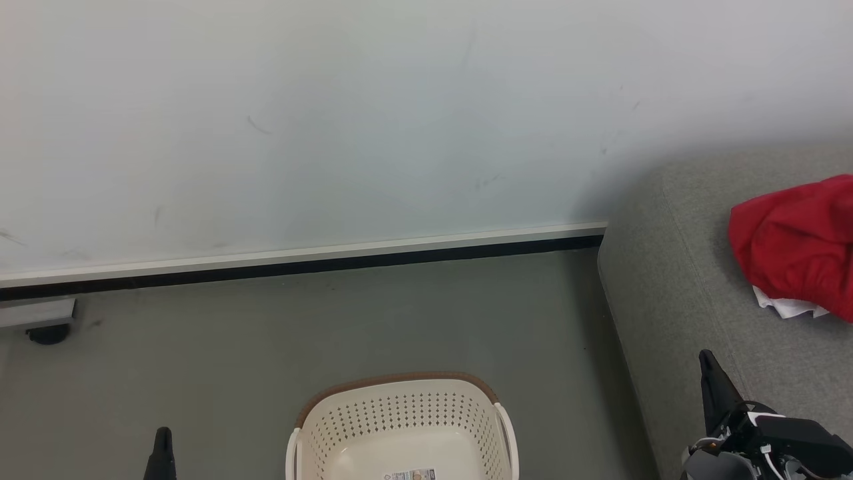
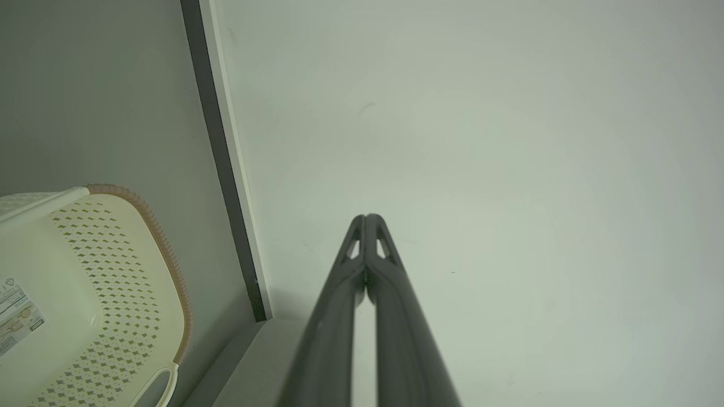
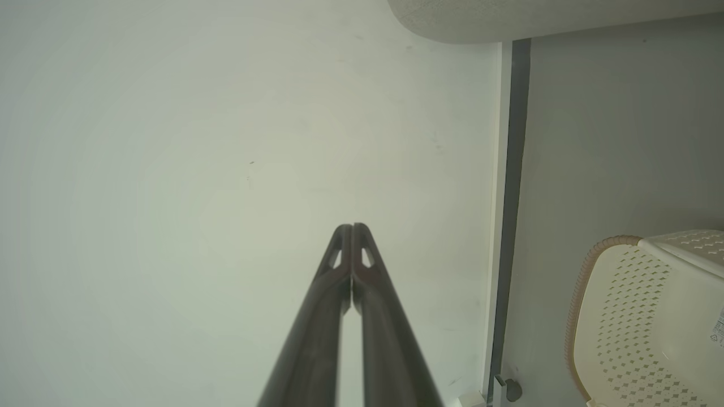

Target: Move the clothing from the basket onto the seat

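You're facing a plain pale wall [image 1: 346, 113], softly and evenly lit and marked with a few faint scuffs. Along its foot runs a white skirting board [image 1: 300, 255] with a dark strip beneath it, meeting a smooth grey-green floor [image 1: 253, 340]. At your far left, a grey slab [image 1: 36, 312] sits on a black caster [image 1: 46, 333] close to the wall. On your right stands the grey woven seat [image 1: 673, 280], its rounded end towards the wall, where a soft shadow falls beside it.
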